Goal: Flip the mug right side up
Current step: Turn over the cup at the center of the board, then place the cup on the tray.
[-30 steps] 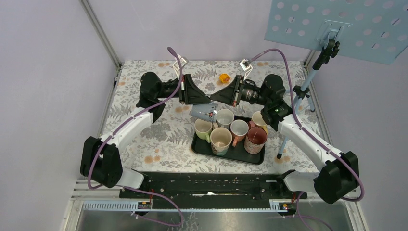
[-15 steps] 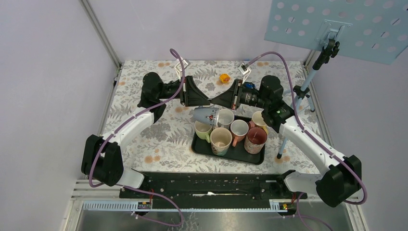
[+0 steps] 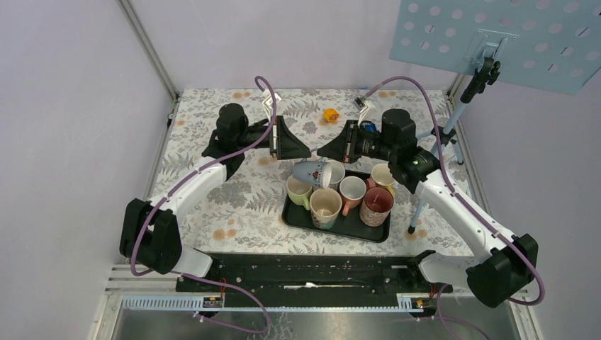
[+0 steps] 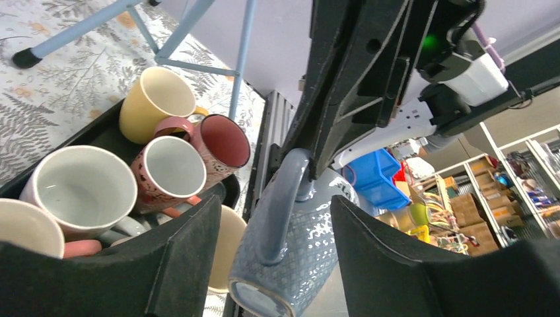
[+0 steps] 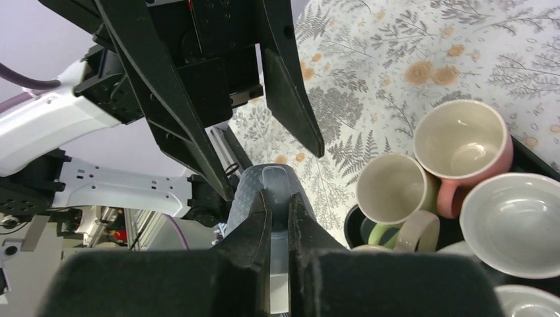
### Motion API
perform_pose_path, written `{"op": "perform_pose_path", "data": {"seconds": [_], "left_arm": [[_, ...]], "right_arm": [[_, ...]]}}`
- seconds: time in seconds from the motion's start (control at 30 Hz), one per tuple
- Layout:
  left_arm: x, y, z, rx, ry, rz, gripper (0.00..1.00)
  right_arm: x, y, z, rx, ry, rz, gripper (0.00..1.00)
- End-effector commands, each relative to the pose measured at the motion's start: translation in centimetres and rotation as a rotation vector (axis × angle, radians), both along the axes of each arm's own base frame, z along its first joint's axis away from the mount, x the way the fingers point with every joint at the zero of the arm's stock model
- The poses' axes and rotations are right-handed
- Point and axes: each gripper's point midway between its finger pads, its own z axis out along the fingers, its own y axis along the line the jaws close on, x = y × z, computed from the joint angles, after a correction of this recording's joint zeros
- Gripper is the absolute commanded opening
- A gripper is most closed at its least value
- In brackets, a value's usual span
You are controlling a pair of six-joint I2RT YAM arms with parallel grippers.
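Black fingers of the left gripper (image 3: 301, 150) are standing spread. In the left wrist view they are flanking the mug (image 4: 297, 254) on either side, with a sliver of gap showing on each, so this gripper is carrying nothing. Compared with a second ago, the left arm is sitting a little lower, and its tip is no longer meeting the right one.

The mug (image 3: 310, 172), blue-grey and patterned, is hanging in the air over the far-left corner of the tray (image 3: 368, 232). It is lying roughly on its side, mouth toward the right, a little lower and further right than before. Upright mugs (image 3: 326, 205) are crowding the tray just below it.

The right gripper (image 3: 324, 151) is pinching the handle (image 5: 276, 179), with the jaws pressed together on it in the right wrist view, and it is bearing the whole weight.

Judgement: the load now seems to be with the right arm alone, and the mug is only about halfway round. A further roll of the wrist is needed to bring the mouth up. The handle grip is narrow, so the mug could swing, and free tray space underneath looks scarce.
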Motion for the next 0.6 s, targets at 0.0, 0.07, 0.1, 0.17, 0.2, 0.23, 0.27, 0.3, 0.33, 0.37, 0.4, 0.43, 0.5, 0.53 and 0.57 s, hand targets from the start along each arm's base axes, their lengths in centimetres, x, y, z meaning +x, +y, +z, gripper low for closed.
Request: {"op": "perform_pose_path", "data": {"seconds": [0.0,0.07,0.1,0.17,0.2,0.23,0.27,0.3,0.33,0.37,0.4,0.43,0.5,0.53,0.57], "left_arm": [[1.6,0.1,1.6,-0.003,-0.101,0.08,0.68],[2.2,0.1,1.5,0.009,-0.103,0.113,0.72],[2.6,0.1,1.5,0.019,-0.102,0.131,0.72],[3.6,0.1,1.2,0.048,-0.096,0.179,0.72],[4.2,0.3,0.9,0.067,-0.09,0.207,0.72],[4.7,0.4,0.7,0.083,-0.087,0.231,0.72],[5.1,0.4,0.6,0.096,-0.086,0.252,0.72],[5.5,0.6,0.6,0.107,-0.088,0.276,0.72],[5.9,0.7,0.5,0.119,-0.088,0.299,0.72],[6.1,0.9,0.3,0.136,-0.085,0.318,0.72],[6.4,1.0,0.3,0.144,-0.088,0.333,0.72],[6.6,1.2,0.3,0.155,-0.086,0.351,0.73],[7.3,1.6,0.2,0.188,-0.087,0.399,0.76],[7.4,1.7,0.2,0.198,-0.089,0.409,0.76],[7.6,1.9,0.3,0.205,-0.092,0.428,0.77]], "right_arm": [[-0.4,-0.8,3.9,0.011,-0.093,-0.033,0.0],[-0.4,-1.1,3.9,-0.005,-0.091,-0.043,0.0],[-0.4,-1.2,3.8,-0.013,-0.087,-0.049,0.0],[-0.5,-1.4,3.8,-0.023,-0.083,-0.056,0.0],[-0.5,-1.6,3.8,-0.029,-0.08,-0.064,0.0],[-0.6,-1.7,3.8,-0.035,-0.078,-0.068,0.0],[-0.7,-1.9,3.9,-0.042,-0.078,-0.073,0.0],[-0.8,-2.1,4.1,-0.051,-0.08,-0.081,0.0],[-1.0,-2.4,4.0,-0.066,-0.073,-0.088,0.0],[-1.0,-2.7,4.1,-0.076,-0.072,-0.097,0.0],[-1.2,-2.9,4.0,-0.088,-0.069,-0.103,0.0],[-1.4,-3.2,4.0,-0.098,-0.064,-0.108,0.0],[-1.8,-3.7,3.9,-0.119,-0.054,-0.116,0.0],[-2.1,-4.0,3.9,-0.131,-0.047,-0.12,0.0],[-2.4,-4.3,3.6,-0.147,-0.035,-0.126,0.0]]}}
